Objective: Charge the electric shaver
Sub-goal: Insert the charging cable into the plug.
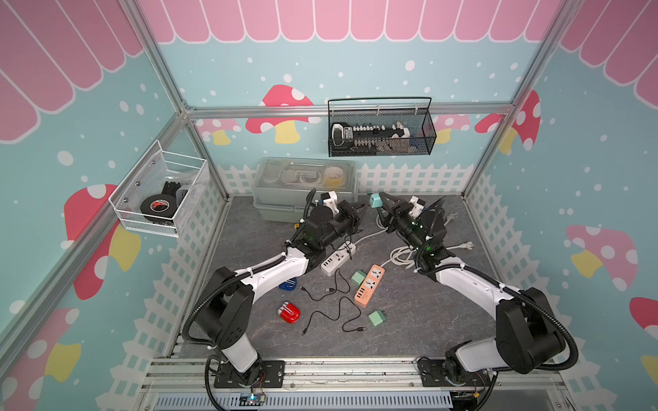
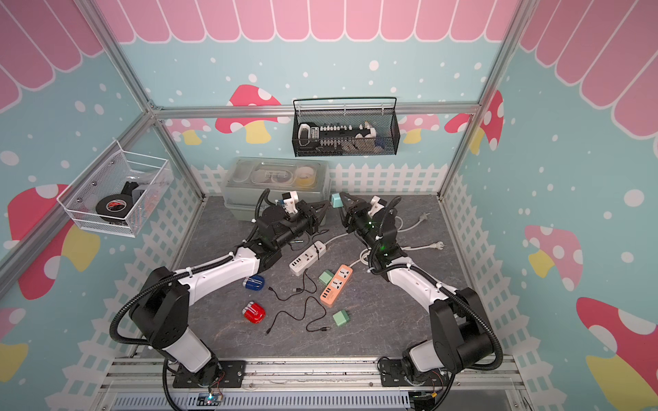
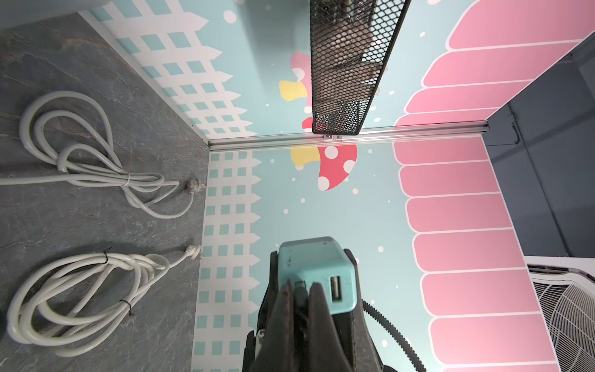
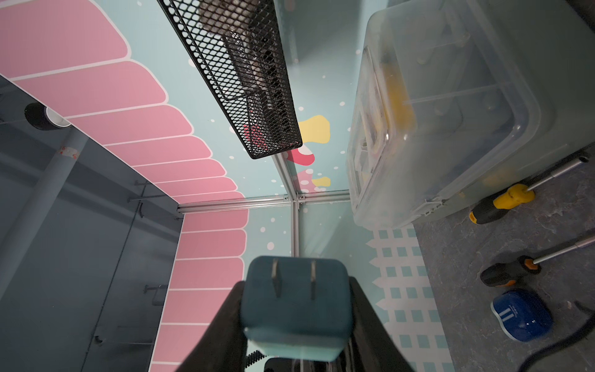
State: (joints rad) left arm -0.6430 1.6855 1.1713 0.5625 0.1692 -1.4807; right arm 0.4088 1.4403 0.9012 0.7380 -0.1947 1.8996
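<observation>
Across the grey desk (image 1: 409,320), two arms are reaching toward the middle of the back edge, their tips almost meeting above the surface. At the back edge, left of centre, a clear storage box (image 1: 302,185) is sitting. A white power strip (image 1: 338,258) and an orange power strip (image 1: 370,286) are lying near the centre of the desk, well apart from both grippers.

Nearer the front edge, left of centre, a red shaver (image 1: 289,313) is lying on its side, glossy and rounded, with silver cutting heads showing at its left end. A blue shaver (image 1: 287,284) of the same shape is lying just behind it, partly hidden under the left arm. Neither is touching a gripper. Thin black cables (image 1: 341,306) are trailing loose between the shavers and the orange strip.

The right gripper (image 4: 296,306) is clamping a teal charging block (image 3: 317,273) by its sides, with the block's two metal prongs pointing away from the left arm. The left gripper (image 3: 301,290) is squeezing its jaws together on a small dark plug (image 3: 300,286), which is sitting at one of the block's two ports; the port beside it is showing open.
</observation>
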